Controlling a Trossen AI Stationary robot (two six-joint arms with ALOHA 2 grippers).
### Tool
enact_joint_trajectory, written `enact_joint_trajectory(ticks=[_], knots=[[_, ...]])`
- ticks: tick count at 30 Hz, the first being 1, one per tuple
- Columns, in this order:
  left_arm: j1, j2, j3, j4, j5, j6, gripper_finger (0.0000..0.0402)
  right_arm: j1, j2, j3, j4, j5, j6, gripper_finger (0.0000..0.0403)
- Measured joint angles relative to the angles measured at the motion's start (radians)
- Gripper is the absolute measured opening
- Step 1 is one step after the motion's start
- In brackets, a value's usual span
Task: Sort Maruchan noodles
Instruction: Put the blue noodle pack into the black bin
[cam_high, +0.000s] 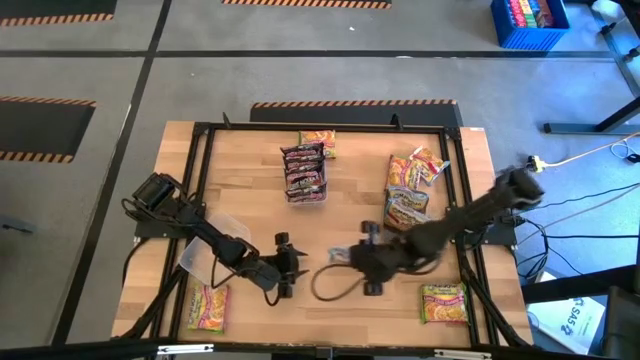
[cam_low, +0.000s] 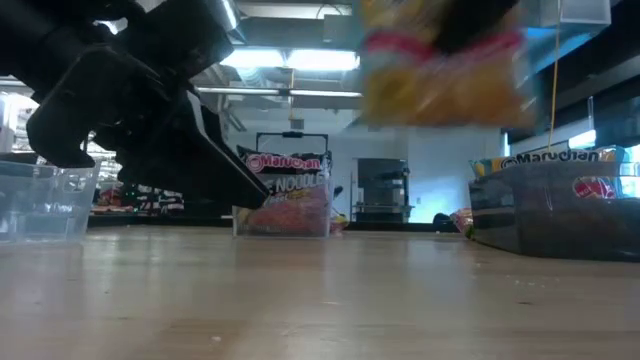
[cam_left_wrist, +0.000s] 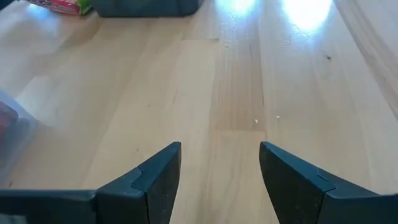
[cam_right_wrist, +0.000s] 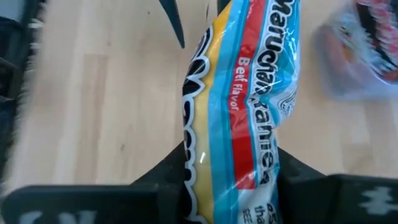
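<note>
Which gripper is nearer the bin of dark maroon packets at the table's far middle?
Left. The left gripper, open and empty, sits nearly straight in front of the bin; the right gripper, shut on a light blue packet, sits off to its right.

A light-blue, yellow and red Maruchan packet (cam_right_wrist: 239, 106) marked Beef Flavor hangs above the counter's middle, pinched and creased at one end. Dark maroon packets (cam_high: 304, 172) stand stacked toward the far edge with a yellow-pink one (cam_high: 320, 139) behind, and orange-yellow packets (cam_high: 412, 185) pile up toward the right. Single yellow packets lie at the near-left corner (cam_high: 207, 307) and near-right corner (cam_high: 445, 303).
</note>
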Motion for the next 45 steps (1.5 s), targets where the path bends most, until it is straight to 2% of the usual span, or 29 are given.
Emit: enact_joint_trajectory(ticks=[8,10,13,20,25,34,39,45], knots=[[0.0,0.0,0.0,-0.009,0.006,0.0,0.0211,0.07,-0.225,-0.009,-0.357,0.087,0.264,0.0098],[0.0,0.0,0.0,-0.009,0.006,0.0,0.0211,0.081,-0.275,-0.042,-0.442,0.131,0.339,0.0098],[0.0,0.0,0.0,-0.009,0.006,0.0,0.0211,0.079,-0.346,-0.131,-0.483,0.144,0.414,0.0098],[0.0,0.0,0.0,-0.009,0.006,0.001,0.0211,0.078,-0.486,-0.378,-0.372,0.161,0.435,0.0098],[0.004,0.0,0.0,-0.009,0.005,0.003,0.0211,0.066,-0.551,-0.503,-0.277,0.152,0.438,0.0097],[0.005,0.0,0.0,-0.008,0.003,0.003,0.0211,0.01,-0.562,-0.644,-0.062,0.094,0.386,0.0097],[0.005,0.0,0.0,-0.008,0.003,0.002,0.0211,-0.025,-0.562,-0.703,-0.037,0.08,0.403,0.01],[0.005,0.0,0.0,-0.008,0.003,0.002,0.0211,-0.027,-0.562,-0.731,-0.025,0.082,0.446,0.013]])
